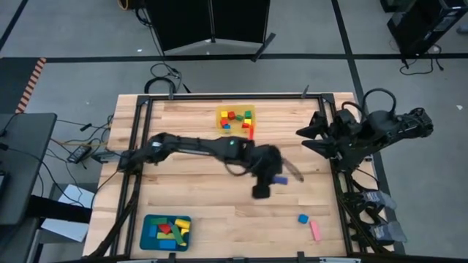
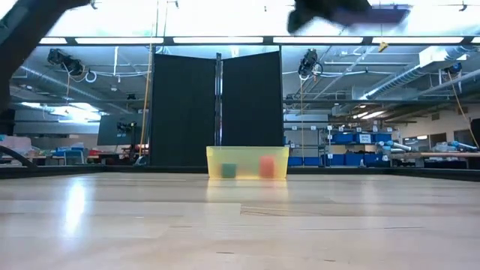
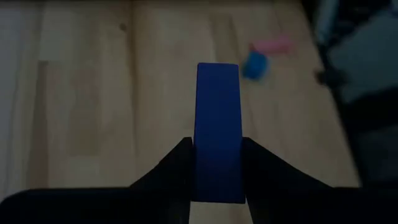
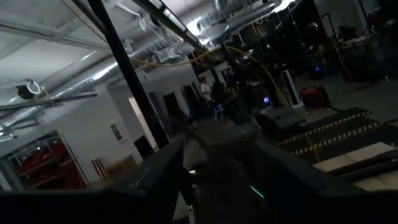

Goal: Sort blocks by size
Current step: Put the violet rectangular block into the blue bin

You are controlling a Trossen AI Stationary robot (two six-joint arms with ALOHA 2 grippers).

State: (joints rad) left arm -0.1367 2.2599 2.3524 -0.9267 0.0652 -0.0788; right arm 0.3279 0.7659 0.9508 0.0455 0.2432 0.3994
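We see the left tool (image 3: 217, 180) hanging over the middle of the counter (image 1: 205, 197), its two dark fingers (image 3: 174, 171) clamped on the sides of a long blue bar (image 3: 217, 124), which juts forward between them. From above, that bar (image 1: 279, 180) shows as a small blue spot at the end of the left arm, off the wood. Past its tip, a small blue cube (image 3: 255, 65) lies on the counter with a pink bar (image 3: 273, 45) just beside it; in the high view the two sit near the counter's front right corner, the cube (image 1: 303, 218) close to the bar (image 1: 316, 231). At the front left a teal tray (image 1: 146, 232) holds a heap of mixed blocks (image 1: 170, 231). Farther back, a translucent yellow tray (image 1: 219, 112) near the far edge holds small cubes (image 1: 235, 118), red, green and yellow. The right tool (image 4: 217, 165) is raised off the counter at its right side, facing the room; its fingers stand about half open.
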